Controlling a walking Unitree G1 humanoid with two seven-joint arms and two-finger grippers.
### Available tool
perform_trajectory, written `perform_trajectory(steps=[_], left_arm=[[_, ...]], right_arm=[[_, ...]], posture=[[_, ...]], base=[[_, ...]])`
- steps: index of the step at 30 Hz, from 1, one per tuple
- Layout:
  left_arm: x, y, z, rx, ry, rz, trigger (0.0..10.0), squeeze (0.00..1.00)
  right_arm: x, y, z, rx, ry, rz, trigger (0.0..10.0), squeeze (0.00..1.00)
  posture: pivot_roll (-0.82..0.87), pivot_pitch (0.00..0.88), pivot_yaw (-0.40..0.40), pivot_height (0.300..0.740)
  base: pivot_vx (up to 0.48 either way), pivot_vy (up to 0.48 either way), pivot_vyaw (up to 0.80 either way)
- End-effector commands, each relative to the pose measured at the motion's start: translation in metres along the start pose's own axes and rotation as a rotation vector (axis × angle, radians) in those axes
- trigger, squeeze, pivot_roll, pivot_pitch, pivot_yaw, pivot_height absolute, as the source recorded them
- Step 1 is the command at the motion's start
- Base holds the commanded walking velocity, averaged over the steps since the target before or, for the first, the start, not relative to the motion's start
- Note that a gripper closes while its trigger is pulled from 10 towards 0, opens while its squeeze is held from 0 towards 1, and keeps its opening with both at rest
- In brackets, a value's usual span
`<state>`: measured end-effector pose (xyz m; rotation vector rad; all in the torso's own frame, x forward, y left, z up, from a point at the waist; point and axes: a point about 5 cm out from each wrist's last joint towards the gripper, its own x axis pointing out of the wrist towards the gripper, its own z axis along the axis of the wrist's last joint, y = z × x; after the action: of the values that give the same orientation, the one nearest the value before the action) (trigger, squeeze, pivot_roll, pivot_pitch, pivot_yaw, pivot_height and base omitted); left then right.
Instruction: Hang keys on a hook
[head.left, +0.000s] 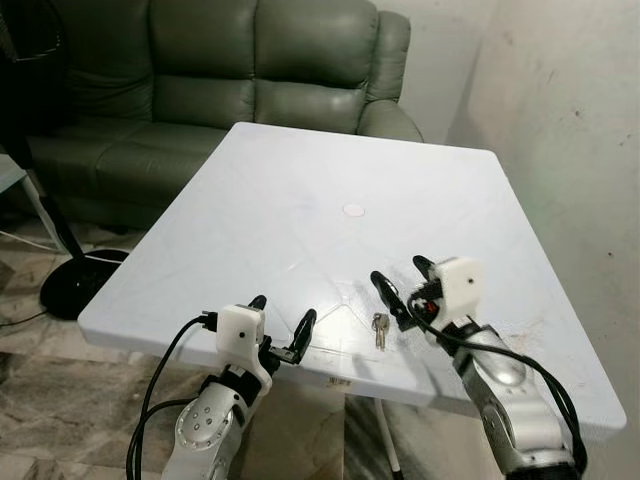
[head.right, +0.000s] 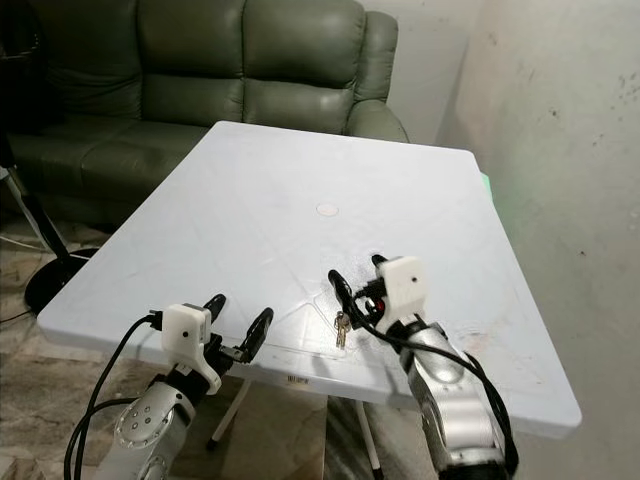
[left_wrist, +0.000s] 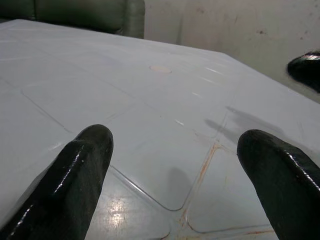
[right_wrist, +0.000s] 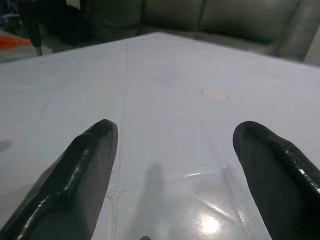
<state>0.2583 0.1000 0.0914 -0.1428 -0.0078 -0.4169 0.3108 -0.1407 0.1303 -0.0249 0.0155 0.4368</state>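
Note:
A small bunch of metal keys (head.left: 379, 329) lies flat on the white table (head.left: 330, 180) near its front edge. My right gripper (head.left: 402, 283) hovers open just behind and to the right of the keys, its fingers (right_wrist: 85, 175) spread wide over the tabletop. My left gripper (head.left: 283, 324) is open at the table's front edge, left of the keys, with nothing between its fingers (left_wrist: 80, 170). The tip of the keys barely shows at the bottom edge of the right wrist view.
A dark green sofa (head.left: 230, 80) stands behind the table. A fan base (head.left: 75, 275) with cables sits on the floor at the left. A bare wall (head.left: 570, 120) rises close on the right. A small round mark (head.left: 354, 210) dots the table's middle.

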Motion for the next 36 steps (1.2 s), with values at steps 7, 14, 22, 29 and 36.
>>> perform_trajectory(steps=[7, 14, 22, 29, 36], left_arm=[[0.001, -0.003, 0.007, 0.011, -0.015, -0.001, 10.0, 0.0], [0.002, -0.002, 0.009, 0.0, -0.02, 0.006, 10.0, 0.0], [0.002, 0.0, 0.01, -0.003, -0.027, 0.018, 10.0, 0.0], [0.003, 0.001, 0.011, -0.004, -0.031, 0.03, 10.0, 0.0], [0.003, 0.002, 0.013, -0.013, -0.041, 0.043, 10.0, 0.0]], right_arm=[[0.003, -0.005, -0.034, 0.041, 0.25, -0.055, 10.0, 0.0], [-0.008, 0.0, -0.052, -0.024, 0.361, 0.015, 10.0, 0.0], [-0.014, 0.003, -0.055, -0.036, 0.386, 0.059, 9.8, 0.0], [-0.016, -0.001, -0.051, -0.042, 0.348, 0.058, 0.0, 0.0], [-0.017, 0.0, -0.05, -0.049, 0.345, 0.081, 0.0, 0.0]], posture=[[0.03, 0.041, -0.08, 0.74], [0.03, 0.038, -0.085, 0.74], [0.03, 0.037, -0.086, 0.74], [0.03, 0.031, -0.087, 0.74], [0.03, 0.032, -0.087, 0.74]], base=[[0.0, 0.0, 0.0], [0.0, 0.0, 0.0], [0.0, 0.0, 0.0], [0.0, 0.0, 0.0], [0.0, 0.0, 0.0]])
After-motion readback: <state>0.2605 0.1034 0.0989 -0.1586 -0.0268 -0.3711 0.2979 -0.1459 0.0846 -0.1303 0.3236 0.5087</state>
